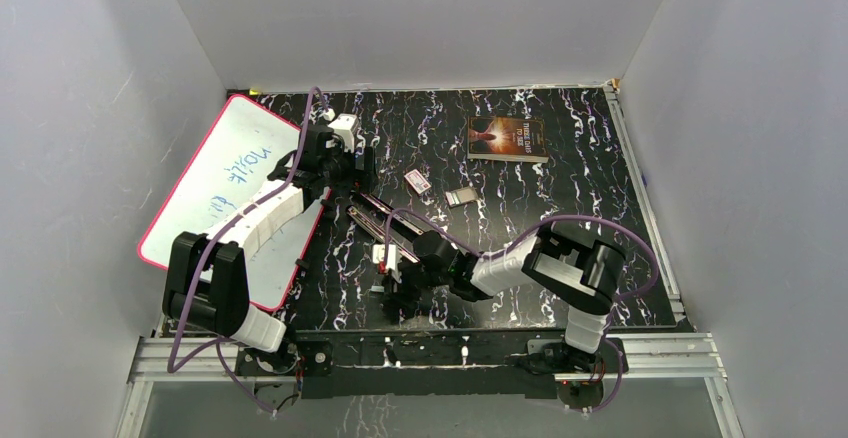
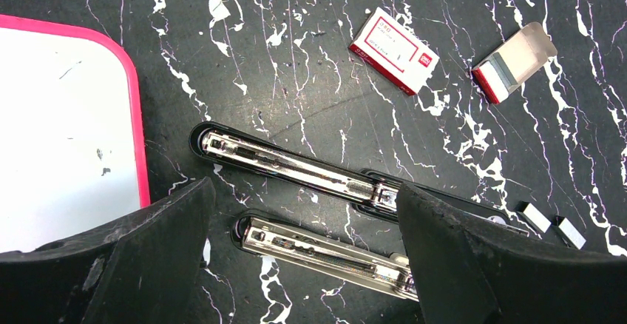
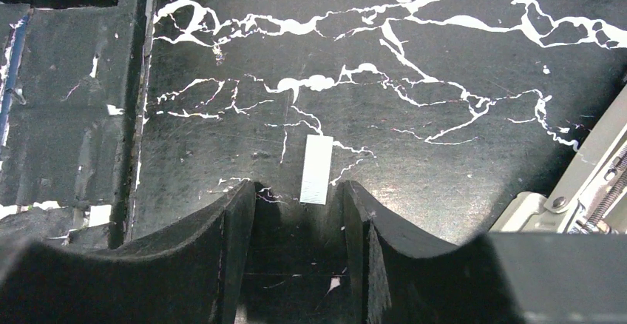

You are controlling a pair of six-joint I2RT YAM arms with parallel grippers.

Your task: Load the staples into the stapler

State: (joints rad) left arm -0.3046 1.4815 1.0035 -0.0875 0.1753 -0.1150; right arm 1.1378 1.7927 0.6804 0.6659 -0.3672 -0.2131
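Top view: two staplers lie folded open on the black marbled counter [image 1: 560,198], centre-left. Left gripper [image 1: 360,173] is over their far ends, right gripper [image 1: 392,293] low near their near ends. Pink-rimmed whiteboard [image 1: 215,193] sits at the left, under the left arm. Closed staple box [image 1: 418,183] and opened staple box [image 1: 460,196] lie right of the staplers, with a book [image 1: 507,139] further back.

Left wrist: left fingers [image 2: 133,265] are wide apart, nothing between them. Two open staplers, one black and one greyish-beige, lie side by side below, metal channels facing up. The right-hand finger covers part of each; can't tell if it touches. Two short staple strips [image 2: 534,217] lie on the counter just past that finger, close together. Both boxes are at upper right, well apart from the staplers.

Right wrist: right fingers [image 3: 229,250] are apart, down at the counter. One single staple strip [image 3: 316,169] lies flat, its near end in the gap between the fingertips and narrower than the gap, not clamped. A metal stapler part with a spring shows at the right edge.
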